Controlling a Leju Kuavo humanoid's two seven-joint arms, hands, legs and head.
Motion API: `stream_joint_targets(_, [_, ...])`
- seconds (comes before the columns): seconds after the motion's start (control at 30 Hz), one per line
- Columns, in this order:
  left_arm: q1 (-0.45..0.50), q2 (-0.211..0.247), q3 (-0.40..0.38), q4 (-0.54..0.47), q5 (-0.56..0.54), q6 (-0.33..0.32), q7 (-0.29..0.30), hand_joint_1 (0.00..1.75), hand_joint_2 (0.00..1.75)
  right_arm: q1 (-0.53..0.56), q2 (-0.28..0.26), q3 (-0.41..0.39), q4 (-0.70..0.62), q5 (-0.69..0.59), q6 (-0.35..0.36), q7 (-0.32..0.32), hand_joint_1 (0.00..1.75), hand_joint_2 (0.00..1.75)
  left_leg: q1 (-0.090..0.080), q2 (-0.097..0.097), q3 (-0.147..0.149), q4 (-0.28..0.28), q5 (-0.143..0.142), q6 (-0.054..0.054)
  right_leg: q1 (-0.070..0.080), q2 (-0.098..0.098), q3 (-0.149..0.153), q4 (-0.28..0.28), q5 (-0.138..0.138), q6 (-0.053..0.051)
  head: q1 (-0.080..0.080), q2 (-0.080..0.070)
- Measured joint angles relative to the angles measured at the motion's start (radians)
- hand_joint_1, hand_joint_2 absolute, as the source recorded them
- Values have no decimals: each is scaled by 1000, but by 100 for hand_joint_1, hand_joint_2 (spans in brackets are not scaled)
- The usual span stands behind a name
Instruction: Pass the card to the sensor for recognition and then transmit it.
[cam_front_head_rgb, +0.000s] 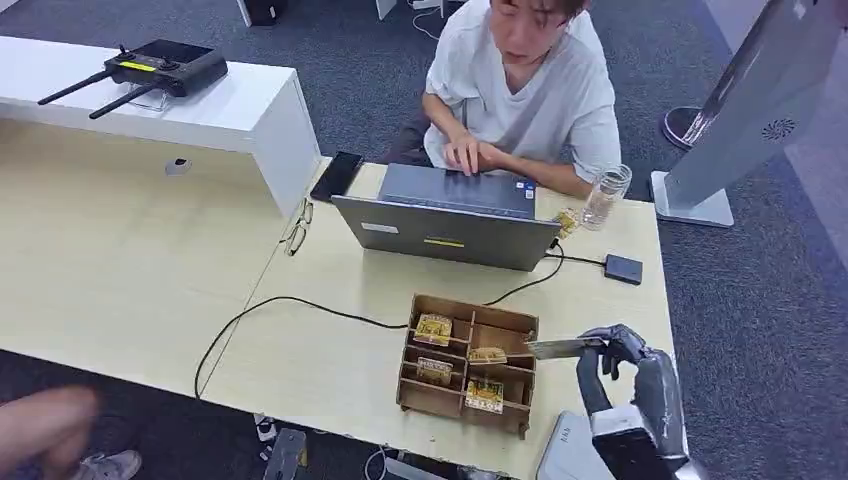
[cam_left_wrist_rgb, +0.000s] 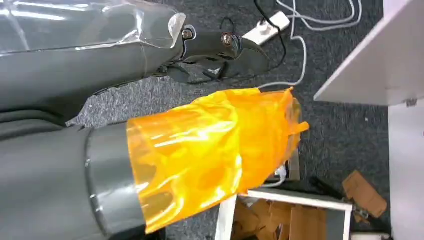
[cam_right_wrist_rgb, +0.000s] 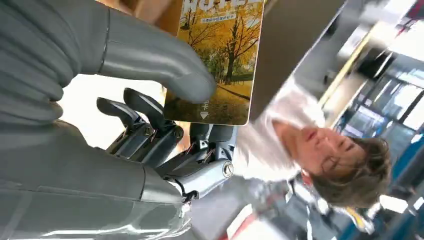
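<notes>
My right hand (cam_front_head_rgb: 622, 352) hovers near the table's front right corner, pinching a card (cam_front_head_rgb: 562, 347) that juts out flat towards the wooden box (cam_front_head_rgb: 440, 400). Seen from the right wrist, the card (cam_right_wrist_rgb: 220, 55) shows yellow autumn trees, and my thumb (cam_right_wrist_rgb: 150, 55) presses it against the dark fingers. The sensor, a small black box (cam_front_head_rgb: 623, 268) on a cable, lies on the table beyond my hand, to the right of the laptop. My left hand (cam_left_wrist_rgb: 210, 145), partly wrapped in orange film, hangs over the carpet and holds nothing.
The wooden box's compartments hold several more cards. Behind it a person (cam_front_head_rgb: 520, 90) types on an open laptop (cam_front_head_rgb: 445, 232), with a glass jar (cam_front_head_rgb: 606, 196) beside it. A black cable (cam_front_head_rgb: 280, 300), glasses (cam_front_head_rgb: 296, 228) and a phone (cam_front_head_rgb: 337, 175) lie to the left. A white kiosk stand (cam_front_head_rgb: 750, 110) rises at the far right.
</notes>
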Motion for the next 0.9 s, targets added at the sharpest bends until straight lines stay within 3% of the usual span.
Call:
stream_joint_targets(0.27, [8,1,26,0,32,18,-14,0,0,79,-62,-2,-51,-189,71,-25,175,175,0,0,0,0,0,0,0,0,0,0,0,0,0,0])
stream_joint_targets(0.9, [5,0,37,0,41,21,-9,0,0,124,-168,52,-29,-209,75,135,175,175,0,0,0,0,0,0,0,0,0,0,0,0,0,0])
